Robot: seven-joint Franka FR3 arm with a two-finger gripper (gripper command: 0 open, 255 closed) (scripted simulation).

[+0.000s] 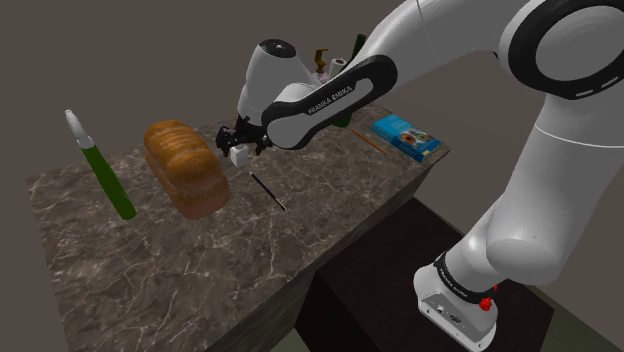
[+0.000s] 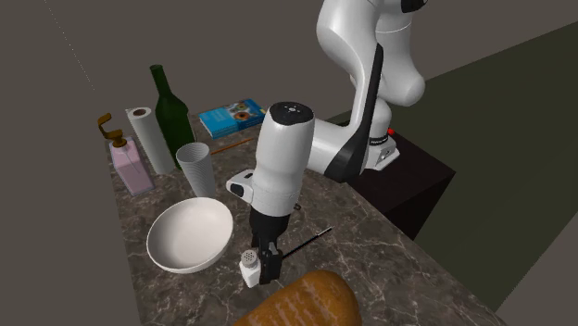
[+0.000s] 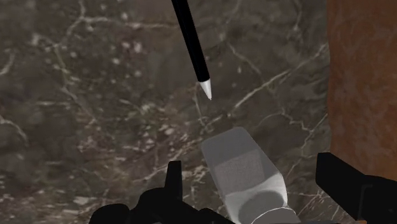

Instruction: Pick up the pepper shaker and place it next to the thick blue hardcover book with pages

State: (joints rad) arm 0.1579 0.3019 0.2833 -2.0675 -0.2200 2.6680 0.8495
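**Pepper shaker** (image 3: 242,168): small pale grey-white piece with a squared body and a rounded cap. The cap shows dotted holes in the second exterior view (image 2: 249,266). It stands on the worktop, directly between the jaws.

**Jaws**: all black and spread apart, with one finger (image 3: 173,181) on either side of the shaker. Bare stone shows in both gaps, so nothing is gripped.

**Worktop** (image 1: 200,270): dark brown-grey marble slab, polished, with pale branching veins.

**Book** (image 1: 403,134): flat blue rectangular hardcover with a printed picture on its cover. It lies near the worktop's far corner, at three o'clock of the shaker in the shoulder view and well apart from it.

**Loaf** (image 1: 185,168): rounded oblong with a rust-brown crust, just beside the shaker at nine o'clock in the shoulder view.

**Pen** (image 1: 268,190): thin black rod with a silvery point, lying flat at five o'clock of the shaker.

**Bottle** (image 1: 105,170): slim green cylinder with a white tapered top, at nine o'clock of the loaf.

**Bowl** (image 2: 185,236): round, white and smooth, at ten o'clock of the shaker in the second exterior view.

**Cup** (image 2: 195,167): grey tapered tumbler, at twelve o'clock of the bowl.
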